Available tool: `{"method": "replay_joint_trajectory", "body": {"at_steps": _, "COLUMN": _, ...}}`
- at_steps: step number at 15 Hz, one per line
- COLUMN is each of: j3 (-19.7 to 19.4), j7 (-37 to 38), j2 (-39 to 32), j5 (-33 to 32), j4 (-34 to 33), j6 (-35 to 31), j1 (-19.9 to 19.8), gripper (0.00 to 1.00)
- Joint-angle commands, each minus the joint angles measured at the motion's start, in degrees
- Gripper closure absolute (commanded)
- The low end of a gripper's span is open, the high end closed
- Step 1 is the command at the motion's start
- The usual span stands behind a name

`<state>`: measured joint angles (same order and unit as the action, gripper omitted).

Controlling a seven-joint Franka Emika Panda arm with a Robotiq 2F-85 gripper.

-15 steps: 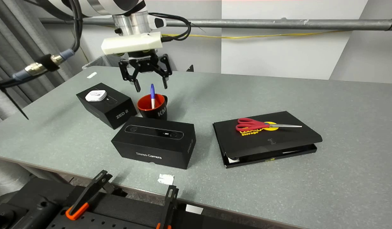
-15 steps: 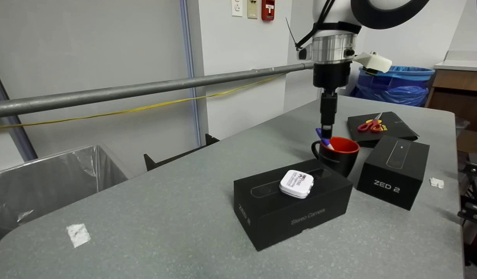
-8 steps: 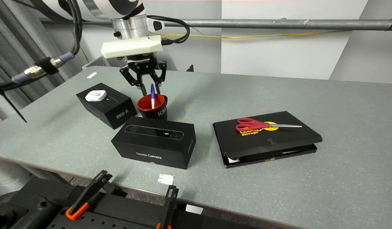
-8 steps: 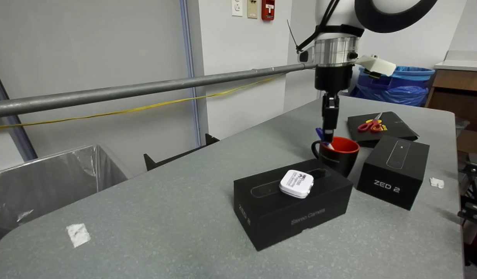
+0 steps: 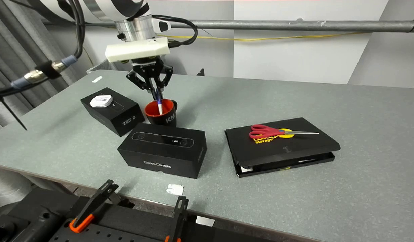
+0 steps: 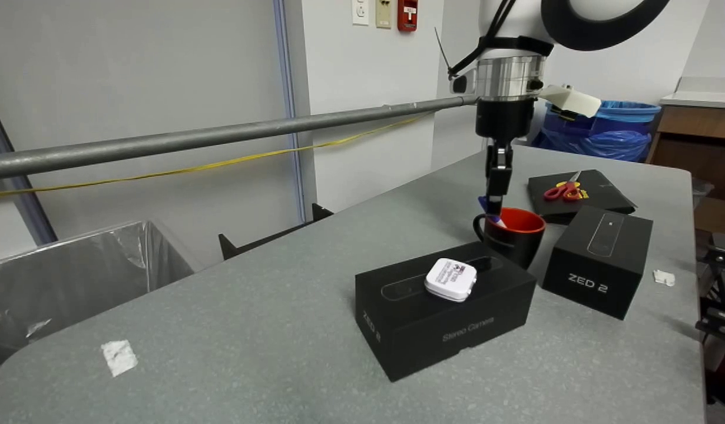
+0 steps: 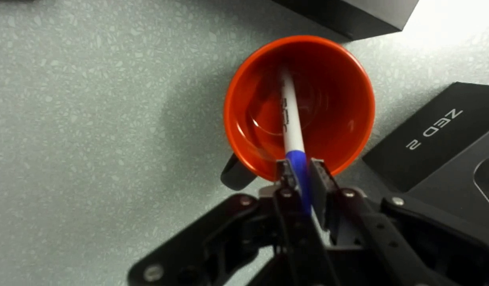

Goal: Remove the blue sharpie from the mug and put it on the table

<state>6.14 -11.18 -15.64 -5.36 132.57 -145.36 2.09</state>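
Note:
The blue sharpie (image 7: 292, 119) has a white barrel and a blue cap. It leans in the mug (image 7: 341, 107), cap end up, its lower end resting inside. The mug is black outside and red inside, and stands upright on the grey table (image 5: 361, 117). Above the mug's rim, on the handle side, my gripper (image 7: 300, 163) is shut on the sharpie's blue cap, with one finger (image 7: 321, 186) on each side of it. In an exterior view the gripper (image 6: 495, 207) partly covers the cap.
Two black camera boxes (image 5: 163, 151) (image 5: 112, 111) stand close to the mug, and a white case (image 5: 101, 101) lies on one. Farther off, red scissors (image 5: 267, 132) rest on a black folder box (image 5: 287, 151). A pipe (image 5: 294, 25) runs along the wall behind.
The jaws have gone from wide open to shut around the cap, and the gripper is slightly lower. The sharpie's top has tilted a little; the mug has barely shifted.

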Motion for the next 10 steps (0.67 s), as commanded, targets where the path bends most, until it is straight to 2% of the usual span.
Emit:
{"method": "replay_joint_trajectory", "body": {"at_steps": 1, "j3": 0.11, "j7": 0.78, "j2": 4.17, "j5": 0.94, "j4": 2.68, "j6": 0.35, "j1": 0.61, "gripper": 0.96}}
{"method": "replay_joint_trajectory", "body": {"at_steps": 5, "j3": -1.13, "j7": 4.96, "j2": 11.93, "j5": -1.39, "j4": 5.19, "j6": 4.11, "j1": 1.49, "gripper": 0.96}}
{"method": "replay_joint_trajectory", "body": {"at_steps": 8, "j3": -2.81, "j7": 12.31, "j2": 17.19, "j5": -7.24, "j4": 3.30, "j6": 12.71, "j1": 1.05, "gripper": 0.96}}
{"method": "replay_joint_trajectory", "body": {"at_steps": 10, "j3": -3.65, "j7": 17.45, "j2": 16.28, "j5": -13.20, "j4": -1.35, "j6": 19.63, "j1": -0.06, "gripper": 0.96}}
